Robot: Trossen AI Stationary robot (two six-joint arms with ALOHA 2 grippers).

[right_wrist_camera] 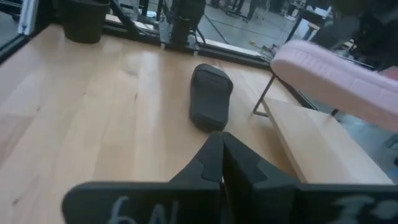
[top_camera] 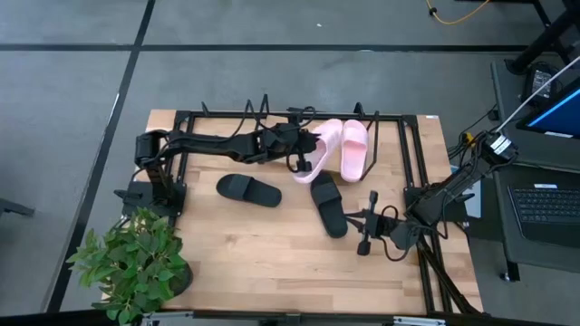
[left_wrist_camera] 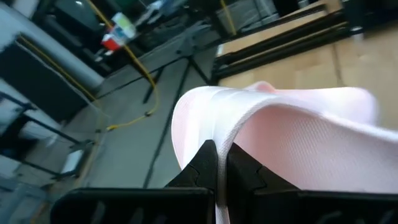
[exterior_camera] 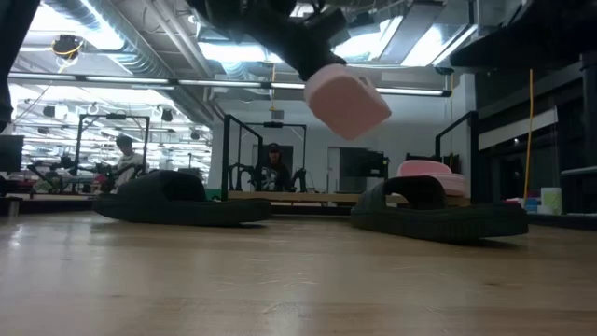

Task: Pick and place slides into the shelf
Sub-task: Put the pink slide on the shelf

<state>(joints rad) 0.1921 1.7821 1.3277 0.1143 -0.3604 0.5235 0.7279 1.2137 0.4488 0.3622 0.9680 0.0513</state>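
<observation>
Starting at the left of the high view, a black slide (top_camera: 247, 190) is lying flat on the tabletop (top_camera: 272, 263) with its long axis running nearly left to right; which end is the toe I cannot tell.

The left gripper (top_camera: 304, 148) is holding a pale pink slide (top_camera: 317, 154) in the air at the shelf (top_camera: 385, 145), its fingers (left_wrist_camera: 208, 165) clenched on the thin edge of the strap, as the left wrist view shows. The slide is roughly level, its long axis running from the shelf's rear toward the table front. The pinch on a soft rim looks slight, so the foam may be slipping or swinging as it goes down, and it could be landing crooked, catching the wire frame, or nudging its neighbour.

Just beside it, the second pink slide (top_camera: 354, 149) is resting on the shelf, long axis front to back.

A second black slide (top_camera: 329, 206) is lying on the tabletop, angled toward the front right.

The right gripper (top_camera: 366, 222) is waiting near it, fingers closed on nothing.
</observation>
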